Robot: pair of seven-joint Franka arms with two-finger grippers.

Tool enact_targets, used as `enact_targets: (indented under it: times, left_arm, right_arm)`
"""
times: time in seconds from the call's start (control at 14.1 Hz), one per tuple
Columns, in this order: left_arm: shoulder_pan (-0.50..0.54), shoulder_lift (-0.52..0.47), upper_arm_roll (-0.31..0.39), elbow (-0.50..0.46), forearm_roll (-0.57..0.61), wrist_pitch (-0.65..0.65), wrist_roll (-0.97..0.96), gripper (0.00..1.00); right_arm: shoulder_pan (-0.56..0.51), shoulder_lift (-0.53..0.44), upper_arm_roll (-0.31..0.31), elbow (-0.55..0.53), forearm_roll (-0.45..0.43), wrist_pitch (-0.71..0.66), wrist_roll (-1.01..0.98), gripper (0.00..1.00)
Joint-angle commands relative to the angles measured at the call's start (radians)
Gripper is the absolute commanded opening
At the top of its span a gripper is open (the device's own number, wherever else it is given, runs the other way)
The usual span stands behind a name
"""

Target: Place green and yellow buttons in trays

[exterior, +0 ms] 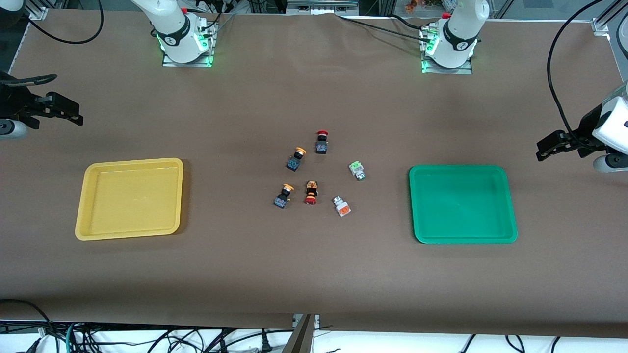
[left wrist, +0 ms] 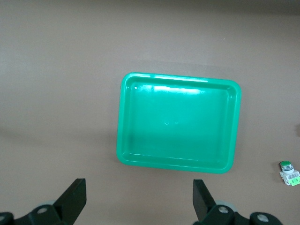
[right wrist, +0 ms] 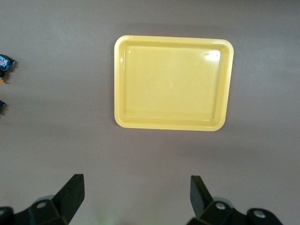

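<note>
Two yellow-capped buttons (exterior: 296, 159) (exterior: 283, 195) lie mid-table beside a white green-marked button (exterior: 357, 170) and a white orange-marked button (exterior: 341, 206). The yellow tray (exterior: 132, 161) sits toward the right arm's end and the green tray (exterior: 461, 168) toward the left arm's end, both with nothing in them. My left gripper (exterior: 541, 149) (left wrist: 139, 186) hangs open over bare table just outside the green tray (left wrist: 180, 78), and its view catches the green-marked button (left wrist: 289, 171). My right gripper (exterior: 78, 113) (right wrist: 136, 183) hangs open over bare table outside the yellow tray (right wrist: 173, 39).
A red-capped black button (exterior: 322, 142) and a red-capped orange-black button (exterior: 311, 192) lie among the others. Brown table surface surrounds the cluster and both trays. Cables run along the table's edges.
</note>
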Motion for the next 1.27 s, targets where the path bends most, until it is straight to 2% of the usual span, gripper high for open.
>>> enact_targets:
  times: [0.0, 0.92, 1.2]
  left_arm:
    - [-0.001, 0.01, 0.003, 0.027, -0.023, -0.016, 0.02, 1.0]
    - [-0.002, 0.01, 0.003, 0.027, -0.022, -0.016, 0.022, 1.0]
    - [-0.002, 0.01, 0.005, 0.028, -0.017, -0.017, 0.014, 1.0]
  right_arm:
    - [-0.011, 0.007, 0.012, 0.023, -0.004, -0.009, 0.008, 1.0]
    - [-0.008, 0.024, 0.013, 0.023, -0.008, -0.004, 0.0, 1.0]
    - [0.007, 0.067, 0.018, 0.022, 0.003, 0.025, 0.003, 1.0]
